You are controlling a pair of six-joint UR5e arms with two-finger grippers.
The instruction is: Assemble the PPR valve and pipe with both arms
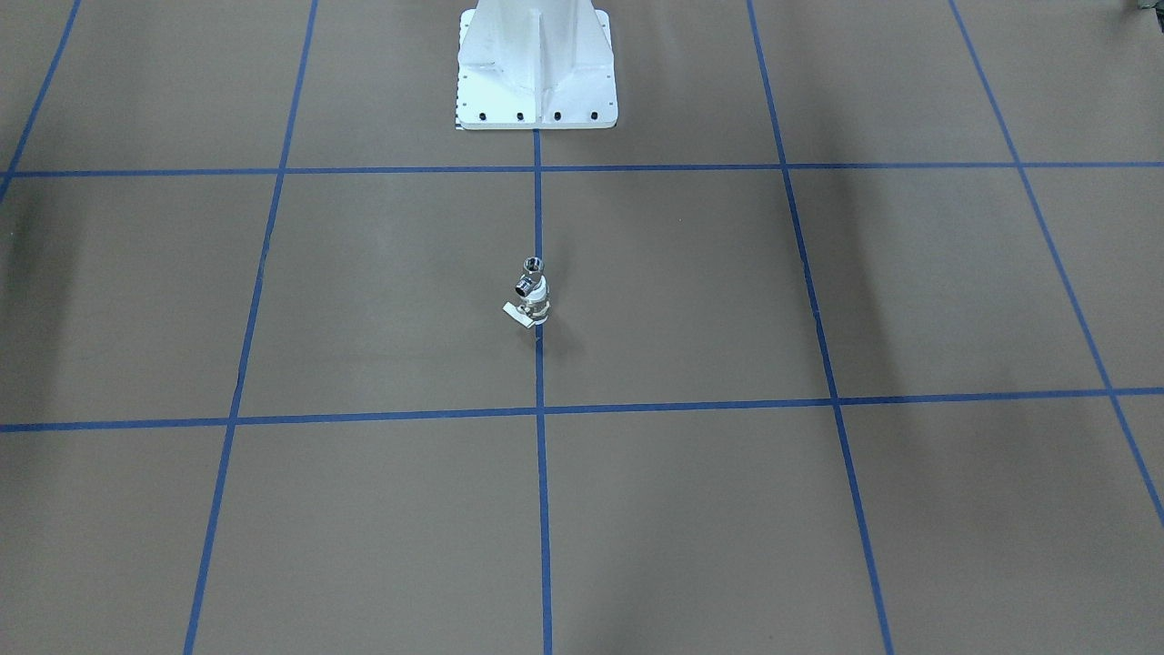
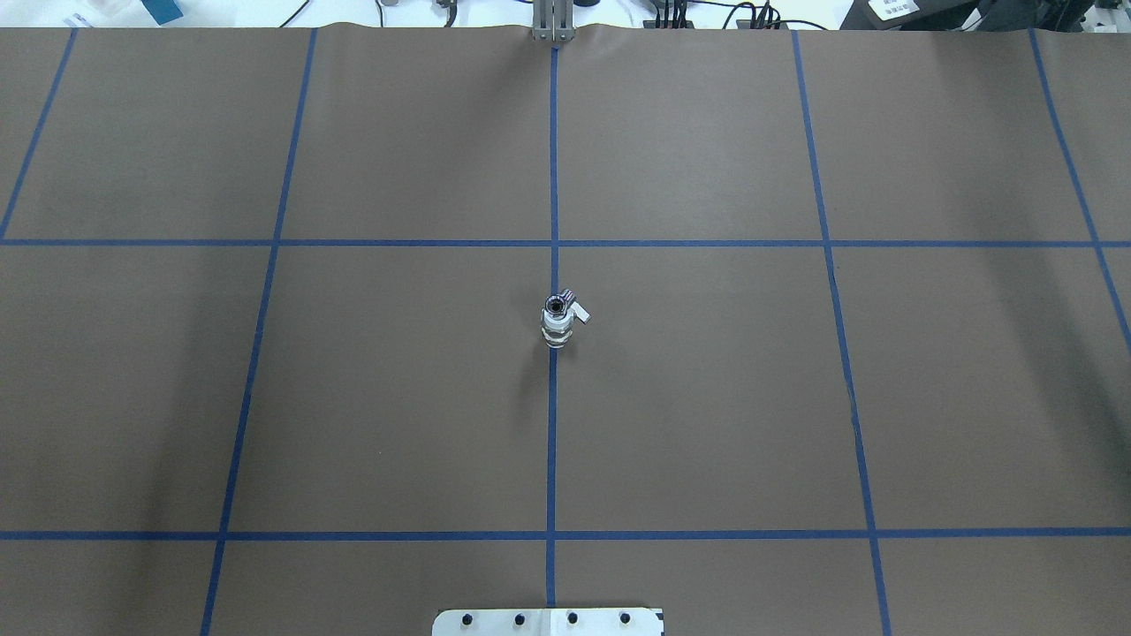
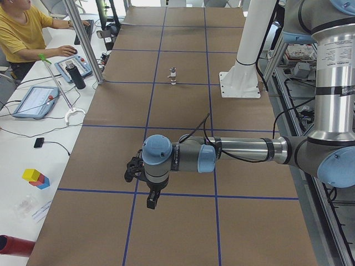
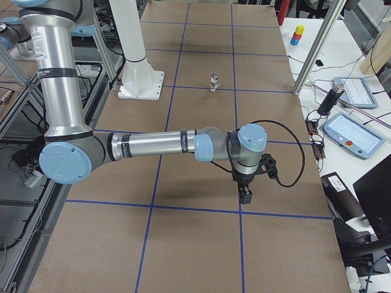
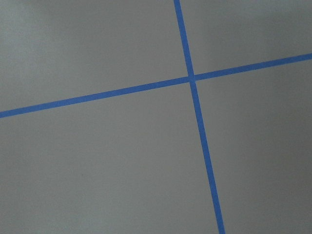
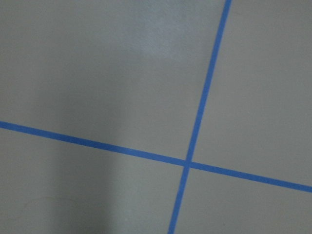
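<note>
The PPR valve (image 1: 536, 305), with white ring ends and a small flat lever, stands upright at the middle of the table on the blue centre line. The chrome pipe (image 1: 533, 267) sits on top of it, apparently joined to it. From overhead the pipe's open end (image 2: 556, 306) shows above the valve (image 2: 557, 334). The pair is small in both side views (image 3: 173, 76) (image 4: 214, 81). My left gripper (image 3: 151, 200) and my right gripper (image 4: 245, 195) point down over bare table, far from the pair. I cannot tell whether either is open or shut. Both wrist views show only mat and tape.
The white bolted pedestal (image 1: 536, 68) stands behind the pair, at my base. The brown mat (image 2: 707, 397) carries a blue tape grid. A side bench holds tablets (image 3: 34, 101), a bottle (image 3: 76, 76) and coloured blocks (image 3: 36, 178). An operator (image 3: 22, 30) sits there.
</note>
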